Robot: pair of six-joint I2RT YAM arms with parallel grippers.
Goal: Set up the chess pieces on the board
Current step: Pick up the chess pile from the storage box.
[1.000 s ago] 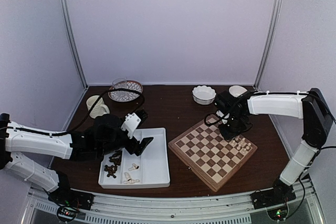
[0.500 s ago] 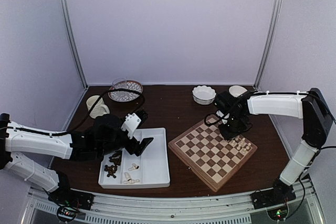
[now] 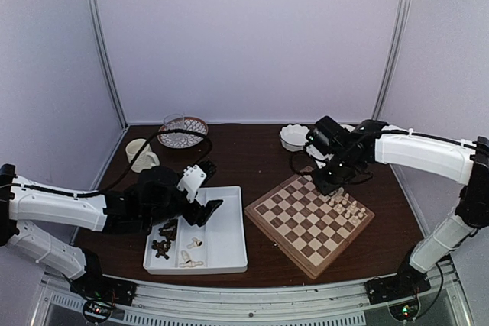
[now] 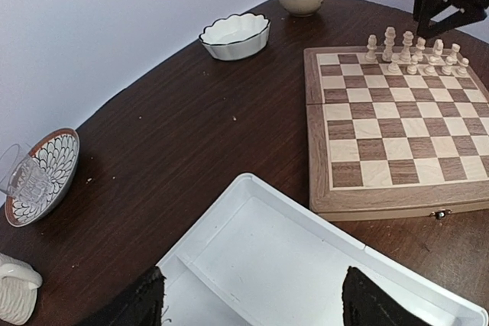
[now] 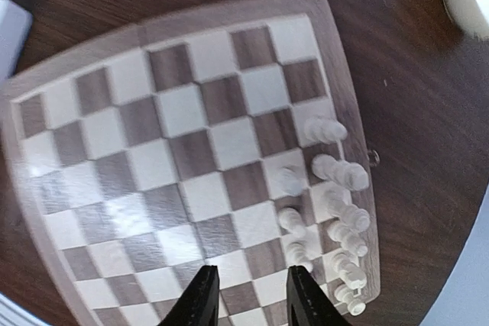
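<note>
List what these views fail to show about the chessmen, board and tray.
- Top view: the tiny cream wooden chessmen on the checked wooden chessboard are too small to tell rank.
- Top view: the dark brown chessmen in the white three-compartment tray clump together, uncountable.
- Left wrist view: the bottom edge cuts off the tray's near end.
- Right wrist view: the right gripper and the bottom edge hide the chessboard's nearest squares.

Robot lab test booth, plain white walls [image 3: 244, 36], metal corner posts [image 3: 103, 43], dark wooden desk [image 3: 252, 150], two robot arms [image 3: 416, 150] on a metal rail [image 3: 252, 299] at its near edge
</note>
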